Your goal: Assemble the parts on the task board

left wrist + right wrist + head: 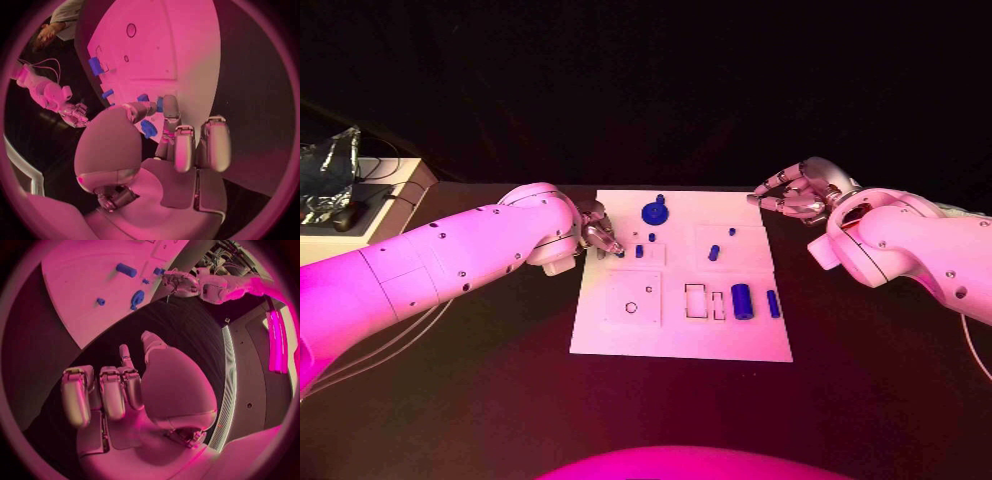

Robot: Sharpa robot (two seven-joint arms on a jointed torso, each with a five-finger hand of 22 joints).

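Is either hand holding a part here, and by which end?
Cannot be told for the left hand: its fingers meet at a small blue part. The right hand holds nothing.

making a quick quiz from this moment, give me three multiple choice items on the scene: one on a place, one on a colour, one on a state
1. Where is the left hand?
A. At the task board's left edge
B. Off the table
C. At the board's near edge

2. What colour are the parts on the board?
A. Blue
B. Yellow
C. Green

3. What is the right hand doing?
A. Holding a part
B. Pressing on the board
C. Holding nothing, off the board's far right corner

Answers:
1 A, the head view shows it at the left edge by small parts.
2 A, every piece shows blue.
3 C, its wrist view shows nothing in the fingers.
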